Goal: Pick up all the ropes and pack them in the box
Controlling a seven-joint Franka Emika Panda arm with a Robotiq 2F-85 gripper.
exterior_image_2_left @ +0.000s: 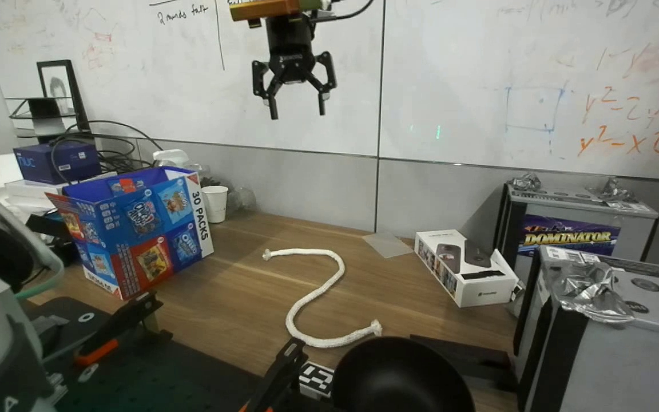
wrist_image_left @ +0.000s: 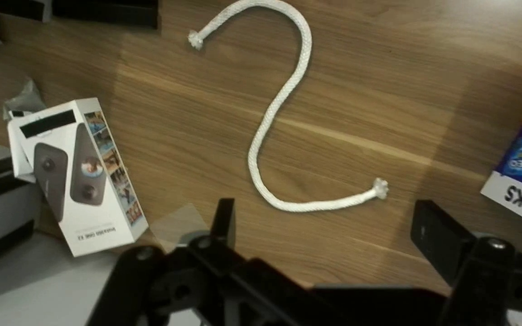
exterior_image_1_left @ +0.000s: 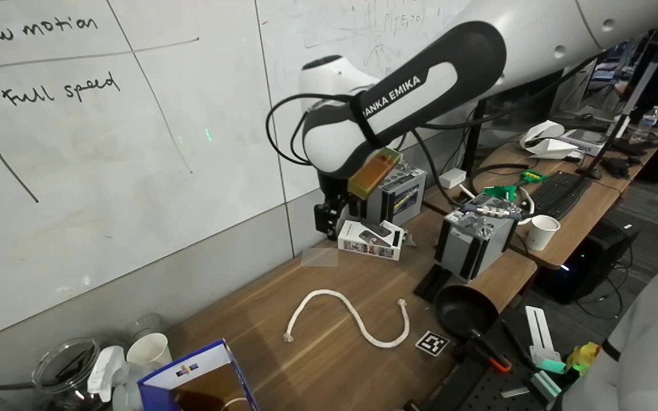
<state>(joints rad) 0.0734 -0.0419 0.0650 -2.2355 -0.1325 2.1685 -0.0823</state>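
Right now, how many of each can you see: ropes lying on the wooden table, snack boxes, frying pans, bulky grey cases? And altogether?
Rope on the wooden table: 1
Snack box: 1
Frying pan: 1
Bulky grey cases: 2
Total: 5

on wooden table (exterior_image_2_left: 238, 297); curved white rope (wrist_image_left: 273, 107); blue box (exterior_image_2_left: 138, 232); white carton (exterior_image_2_left: 461, 273)

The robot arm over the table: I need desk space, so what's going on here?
The robot arm is there to pack the white rope into the open blue box. Right now its claw hangs open above the table, holding nothing, and the rope lies in an S-like curve on the wood. In an exterior view, part of what looks like another rope shows inside the box.
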